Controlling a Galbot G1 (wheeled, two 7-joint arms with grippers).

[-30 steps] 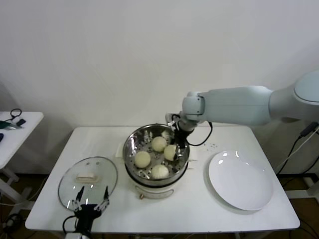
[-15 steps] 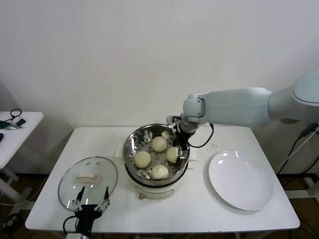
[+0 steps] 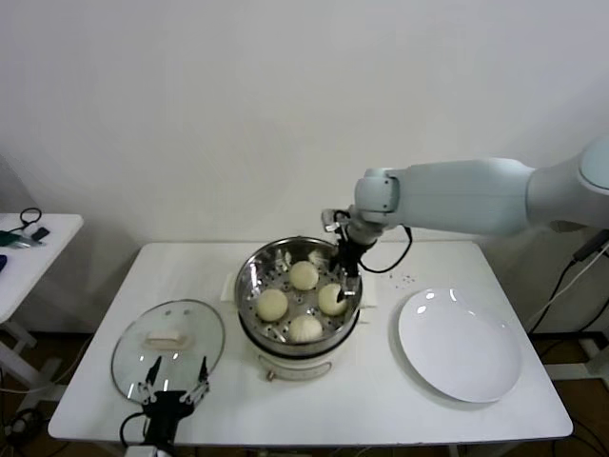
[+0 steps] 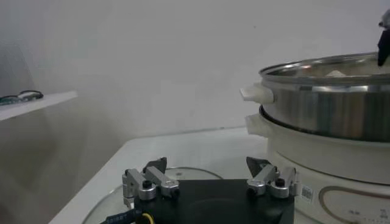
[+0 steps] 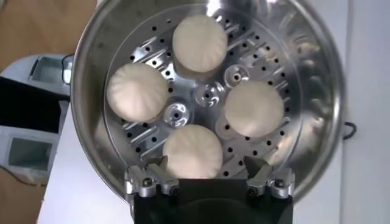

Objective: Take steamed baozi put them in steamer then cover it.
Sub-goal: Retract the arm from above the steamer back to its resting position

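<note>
Head view. The steamer [image 3: 298, 297] stands at the centre of the white worktop [image 3: 95, 381]. Four baozi [image 3: 304, 275] lie on its perforated tray, at roughly 12, 3, 6 and 9 o'clock. The right gripper [image 3: 344, 272] hangs over the steamer's 3 o'clock rim, just above the baozi there, fingers spread and holding nothing. A glass lid [image 3: 167, 344] lies flat at the steamer's 8 o'clock, apart from it; a white plate [image 3: 460, 345] lies at its 4 o'clock. The left gripper [image 3: 171, 390] waits at the lid's 6 o'clock edge, jaws open and empty.

Left wrist view. The left gripper [image 4: 210, 182] stands wide open above the lid [image 4: 103, 210]; the steamer [image 4: 329, 115] rises just beyond on its white base.

Right wrist view. The right gripper [image 5: 209, 181] is open, directly above the steamer [image 5: 317, 91]. All four baozi [image 5: 200, 42] rest on the tray, one nearest the fingers but not clasped.
</note>
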